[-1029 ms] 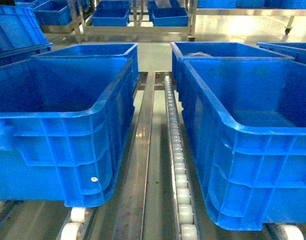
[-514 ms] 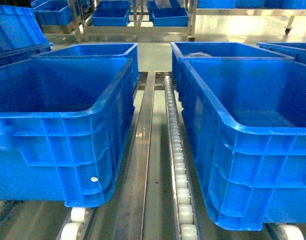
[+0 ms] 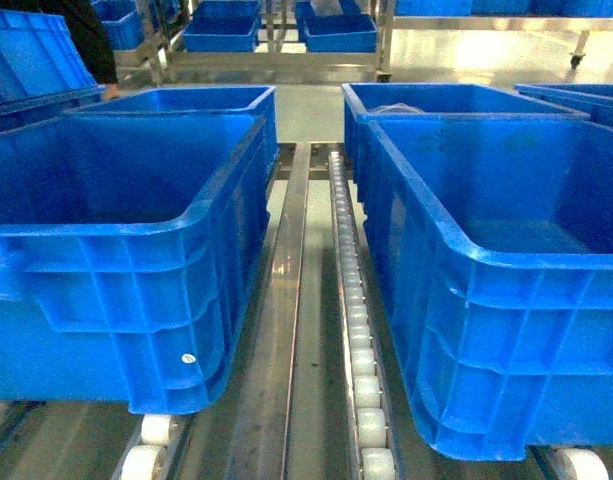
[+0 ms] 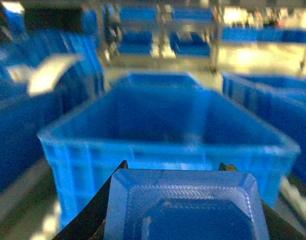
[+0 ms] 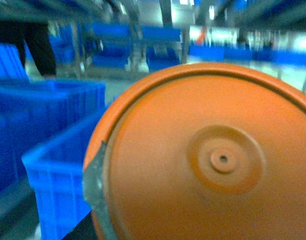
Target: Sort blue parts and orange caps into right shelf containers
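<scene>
1. Two large blue crates up front in the head view: left crate (image 3: 116, 250) and right crate (image 3: 506, 280), thick rolled rims, ribbed outer walls, smooth insides, nothing visible in either.
2. Between them an open lane: a steel rail (image 3: 286, 290) and a roller track (image 3: 354, 320) running away from the camera, crate walls well apart on both sides.
3. Behind, a second pair of crates: rear left crate (image 3: 196, 100) and rear right crate (image 3: 436, 100), each just behind its front neighbour; something pale inside the rear right one, too small to name.
4. Far off, a metal rack (image 3: 276, 55) holding more blue bins; a dark-clothed person (image 3: 91, 40) at the top-left edge.
5. Left wrist view, blurred: a blue part (image 4: 185, 205) with a bevelled rectangular rim filling the lower frame, dark gripper edges at both its sides, so apparently clamped by the left gripper; a crate rim straight ahead beyond it.
6. Right wrist view: an orange cap (image 5: 207, 160), round with a small central boss, filling most of the frame, grey finger (image 5: 95, 180) pressed to its left edge, so held by the right gripper; blue crate wall to the left, below.
</scene>
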